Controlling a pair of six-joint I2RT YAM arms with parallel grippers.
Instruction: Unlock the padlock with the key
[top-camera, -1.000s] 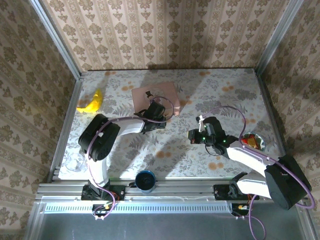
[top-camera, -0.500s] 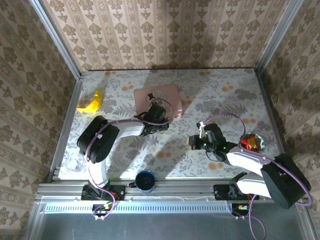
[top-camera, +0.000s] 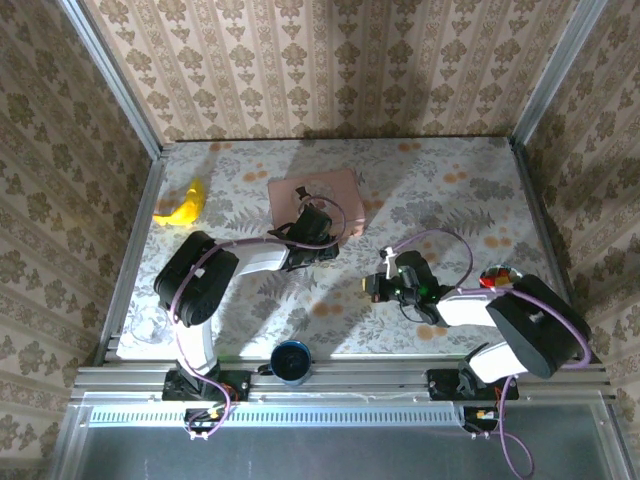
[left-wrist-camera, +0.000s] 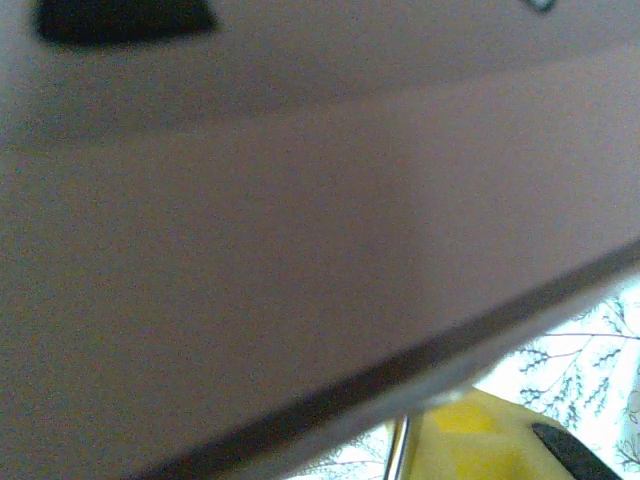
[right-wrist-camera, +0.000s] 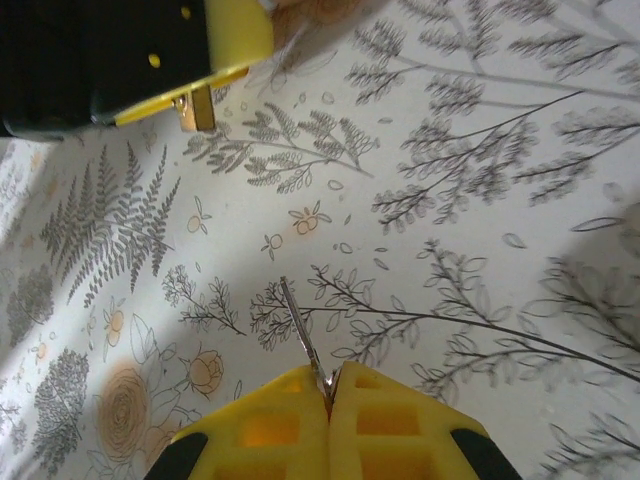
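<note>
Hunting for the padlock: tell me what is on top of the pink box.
The left gripper hangs over the near edge of the pink box, and a small dark mark shows on its lid. Whatever lies beneath the gripper is covered.

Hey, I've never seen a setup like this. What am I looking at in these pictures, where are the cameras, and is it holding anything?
The machine is a left arm and a right arm, bolted at the near edge of a flowered table. The wide picture looks down from above; the other two come from a camera on each wrist. On the table lie a pink box, a banana and a dark cup. The left end effector is right at the box; its close-up shows the pink side, blurred. The right end effector pinches a thin metal key between its yellow fingers.
</note>
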